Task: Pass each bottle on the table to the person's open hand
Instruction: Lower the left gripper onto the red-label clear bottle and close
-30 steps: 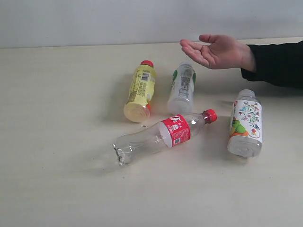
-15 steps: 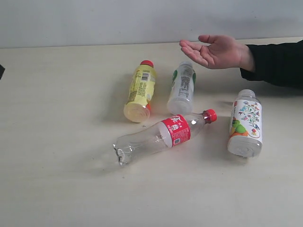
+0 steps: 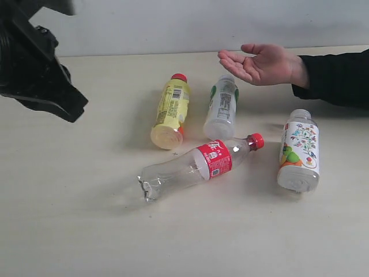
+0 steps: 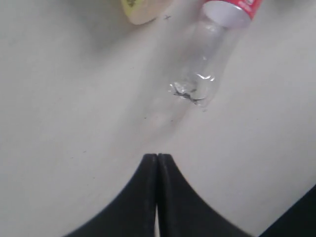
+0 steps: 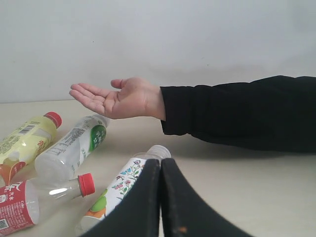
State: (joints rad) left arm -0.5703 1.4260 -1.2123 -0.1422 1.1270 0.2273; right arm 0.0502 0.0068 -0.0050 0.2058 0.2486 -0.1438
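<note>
Wide pale cream desk [image 3: 75,231] by a plain white wall [image 3: 173,26]. Four small plastic bottles [image 3: 213,158] lying flat on it. Bare open hand [image 3: 265,63], palm up. Left jaws, right jaws: shut tight, empty.

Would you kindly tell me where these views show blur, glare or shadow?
Exterior view: bottles sharp with soft shadows; the left arm is a dark, soft-edged mass. Left wrist view: hazy overall, glints on the crumpled base of the red-label bottle. Right wrist view: open hand crisp, right gripper close and blurred.
</note>
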